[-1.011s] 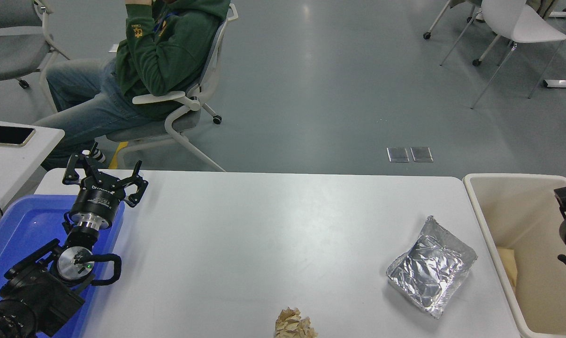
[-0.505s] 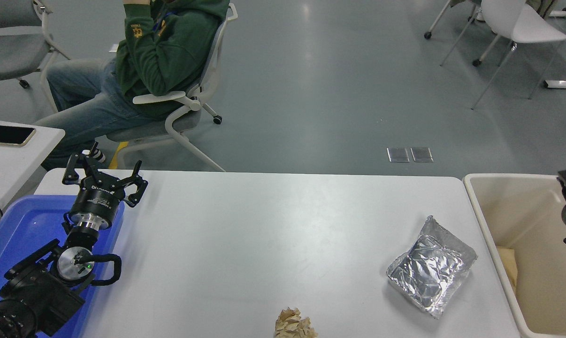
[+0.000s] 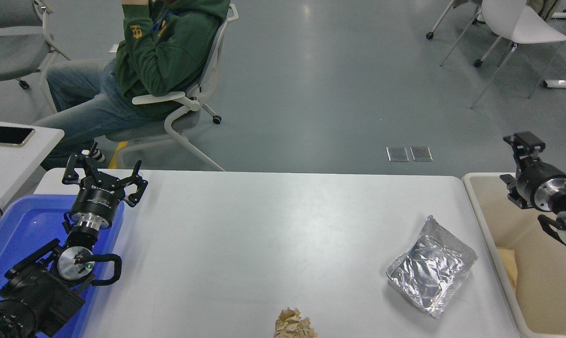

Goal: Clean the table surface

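Bench (image 3: pixel 245 244): glossy white top with rounded far corners, fills the lower half of the head view from the blue tray at left to the bin at right. Surface bare across the middle.

On it: crumpled foil bag (image 3: pixel 431 267), lying flat, tilted relative to the bench edges, close to the right edge and toward the near side. Crumpled tan paper ball (image 3: pixel 294 324) at the near edge, around the middle, partly cut off by the bottom of the frame.

Blue tray (image 3: pixel 18 230) lies at the near-left corner, under the left arm. Left end effector (image 3: pixel 103 176) parked above the tray's far edge near the far-left corner, fingers spread apart, holding nothing. White lettering on its black body, too small to read.

Beige bin (image 3: pixel 541 300) stands just off the right edge of the bench; something pale yellow lies inside against its left wall. Right end effector (image 3: pixel 522 145) hangs above the bin's far rim, turned away; cannot tell how its fingers stand.

Beyond the far edge: person (image 3: pixel 161 56) in a green hoodie with yellow sleeve print, unreadable, seated on a wheeled chair. Small white side table with a phone (image 3: pixel 8 135) at far left. White chair (image 3: pixel 513 23) far right.
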### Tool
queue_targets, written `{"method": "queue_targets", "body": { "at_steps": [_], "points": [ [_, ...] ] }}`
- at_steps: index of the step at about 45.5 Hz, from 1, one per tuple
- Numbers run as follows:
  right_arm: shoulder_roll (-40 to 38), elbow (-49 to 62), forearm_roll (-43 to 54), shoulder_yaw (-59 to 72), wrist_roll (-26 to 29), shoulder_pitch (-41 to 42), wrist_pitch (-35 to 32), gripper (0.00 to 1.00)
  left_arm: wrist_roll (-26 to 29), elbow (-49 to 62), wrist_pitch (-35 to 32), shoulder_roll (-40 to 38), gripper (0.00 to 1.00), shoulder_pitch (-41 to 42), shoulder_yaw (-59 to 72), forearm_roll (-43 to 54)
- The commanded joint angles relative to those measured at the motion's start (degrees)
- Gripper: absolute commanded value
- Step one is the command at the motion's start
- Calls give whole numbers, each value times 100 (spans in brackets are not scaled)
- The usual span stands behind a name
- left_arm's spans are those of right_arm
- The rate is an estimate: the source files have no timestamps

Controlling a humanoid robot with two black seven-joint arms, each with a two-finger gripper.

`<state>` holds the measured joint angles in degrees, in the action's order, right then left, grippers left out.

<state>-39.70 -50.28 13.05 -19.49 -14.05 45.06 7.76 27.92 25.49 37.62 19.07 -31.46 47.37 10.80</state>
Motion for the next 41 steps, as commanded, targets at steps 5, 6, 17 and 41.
{"method": "queue_targets", "body": {
  "at_steps": [5,6,17,41],
  "points": [
    [392,-1080,-311,-406,-528,-322,24,100,-6,8,0,0,100,-1,0,1],
    [445,-1132,-372,-441,-572,-357,24,100,-6,8,0,0,100,-1,0,1],
    [1244,-1309,-804,-731,-950,-717,6,100,-6,-1,0,0,100,-1,0,1],
    [2519,-1124,-979,-1646,-1073,-1236,15,100,-6,-1,0,0,100,-1,0,1]
  ]
}}
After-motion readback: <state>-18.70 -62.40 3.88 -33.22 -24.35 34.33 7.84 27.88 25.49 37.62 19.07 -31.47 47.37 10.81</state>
